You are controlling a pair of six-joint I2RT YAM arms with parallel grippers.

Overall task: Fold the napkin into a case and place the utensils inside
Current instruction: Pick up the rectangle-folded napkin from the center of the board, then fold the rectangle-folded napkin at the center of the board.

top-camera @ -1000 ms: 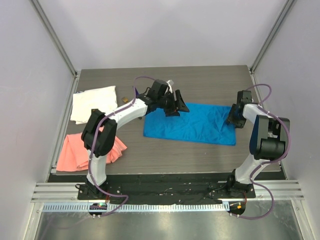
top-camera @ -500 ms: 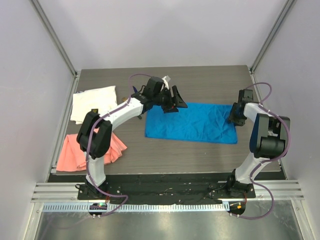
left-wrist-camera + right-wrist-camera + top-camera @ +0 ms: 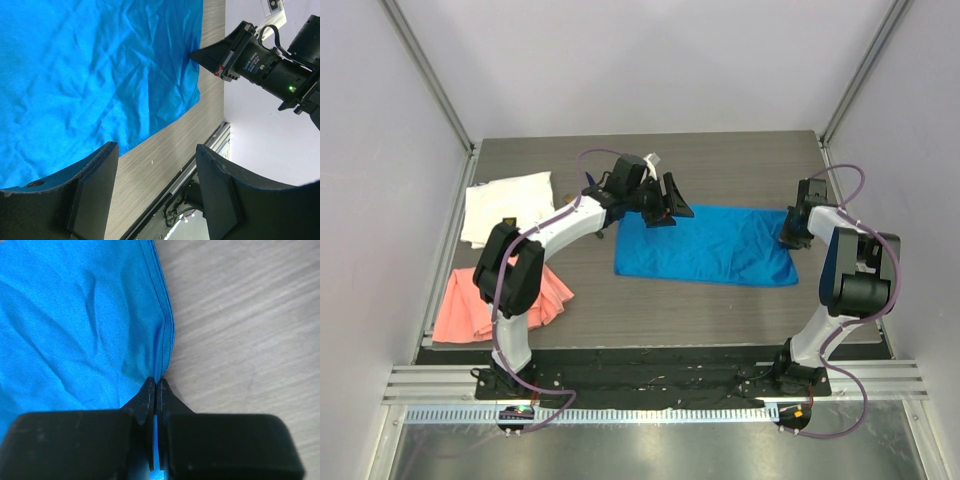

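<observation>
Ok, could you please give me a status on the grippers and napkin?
Right gripper shut on napkin, right edge. Left gripper open over its far-left corner. Nothing lying on it.

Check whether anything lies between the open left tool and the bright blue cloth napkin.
Nothing visible does. The left tool hangs open above an edge of the bright blue cloth napkin; the right tool is shut on another edge.

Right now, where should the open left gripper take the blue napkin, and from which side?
Probably the left hem of the blue napkin, approached from the left, outside the cloth. It lies flat, so only an edge gives purchase, and the right gripper is shut on the opposite hem. The left gripper hovers open.
</observation>
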